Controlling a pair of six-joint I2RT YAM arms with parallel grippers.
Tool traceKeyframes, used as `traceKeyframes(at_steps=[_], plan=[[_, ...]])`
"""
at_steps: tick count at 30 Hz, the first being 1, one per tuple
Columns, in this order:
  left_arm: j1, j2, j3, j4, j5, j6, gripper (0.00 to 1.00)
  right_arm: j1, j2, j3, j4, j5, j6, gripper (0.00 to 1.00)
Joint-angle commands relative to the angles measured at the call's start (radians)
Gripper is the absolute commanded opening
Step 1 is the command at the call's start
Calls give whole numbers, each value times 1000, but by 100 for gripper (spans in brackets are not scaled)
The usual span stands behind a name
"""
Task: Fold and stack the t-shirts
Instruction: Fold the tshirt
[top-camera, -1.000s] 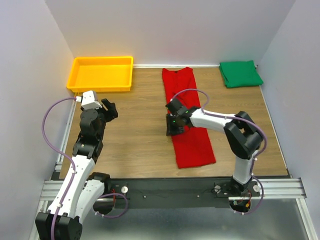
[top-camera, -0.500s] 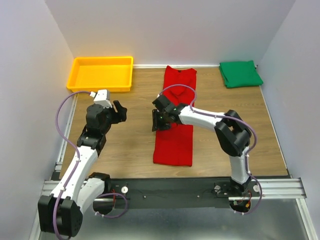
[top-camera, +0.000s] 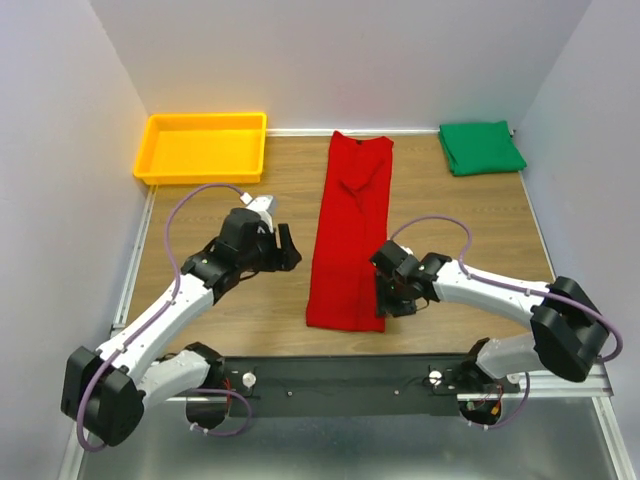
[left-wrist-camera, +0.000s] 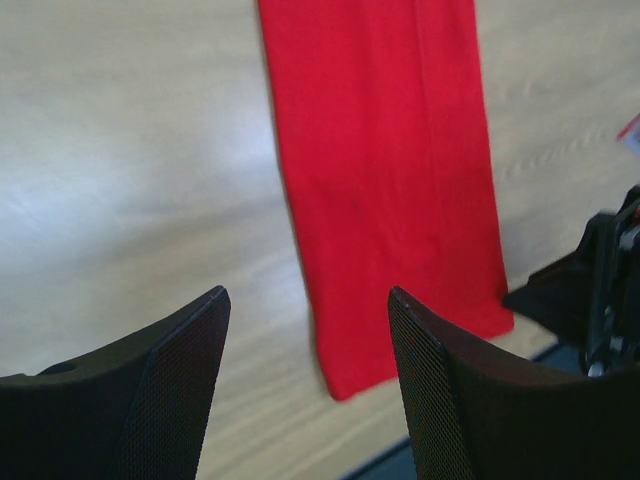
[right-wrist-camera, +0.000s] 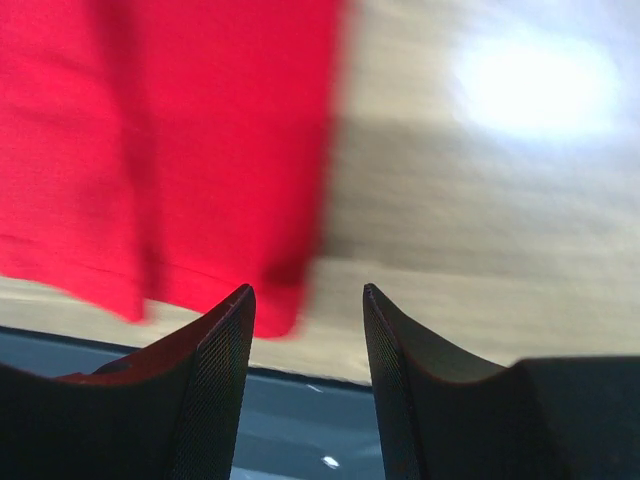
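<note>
- The right gripper (top-camera: 392, 298), closest to the front edge, has its jaws partly apart with a bit of the red cloth and bare wood between them; it holds nothing and sits right at the near right corner of the red t-shirt (top-camera: 350, 240)
- The left gripper (top-camera: 284, 250) stands wide open and empty, just left of the shirt's left edge, not touching it
- Its black fingers (left-wrist-camera: 160, 390) have a fine mesh texture
- The red t-shirt is a long narrow strip of soft cloth, its long axis running near to far across the middle of the wood-grain table (top-camera: 450, 220), far end leaning slightly right
- The green t-shirt (top-camera: 481, 147) lies folded square in the far right corner
- A rectangular yellow plastic tray (top-camera: 200, 178) sits far left
</note>
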Motion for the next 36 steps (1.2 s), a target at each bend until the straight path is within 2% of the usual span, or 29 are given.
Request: traceKeyframes(at_steps=[1, 6, 12, 20, 23, 28, 29, 32, 34, 36], plan=[[-99, 50, -37, -114, -16, -111, 72, 6, -80, -97, -51, 5, 96, 54], [-222, 112, -65, -125, -62, -155, 72, 6, -125, -128, -36, 6, 117, 54], [-253, 164, -59, -125, -93, -160, 72, 6, -113, -94, 20, -26, 122, 53], [-304, 238, -46, -140, -117, -157, 66, 6, -5, -112, 89, -95, 111, 53], [-313, 251, -46, -140, -119, -160, 63, 6, 9, -131, 87, -96, 110, 49], [-344, 284, -45, -140, -119, -168, 60, 6, 1, -160, 87, -95, 111, 35], [-348, 287, -42, -139, -116, -169, 61, 6, 1, -164, 87, -96, 111, 26], [-364, 307, -37, -134, -113, -171, 60, 6, 4, -169, 87, -101, 107, 12], [-370, 326, -37, -132, -114, -171, 59, 6, 4, -170, 87, -100, 104, 6], [-374, 339, -33, -126, -117, -172, 58, 6, 4, -170, 89, -100, 102, 4]])
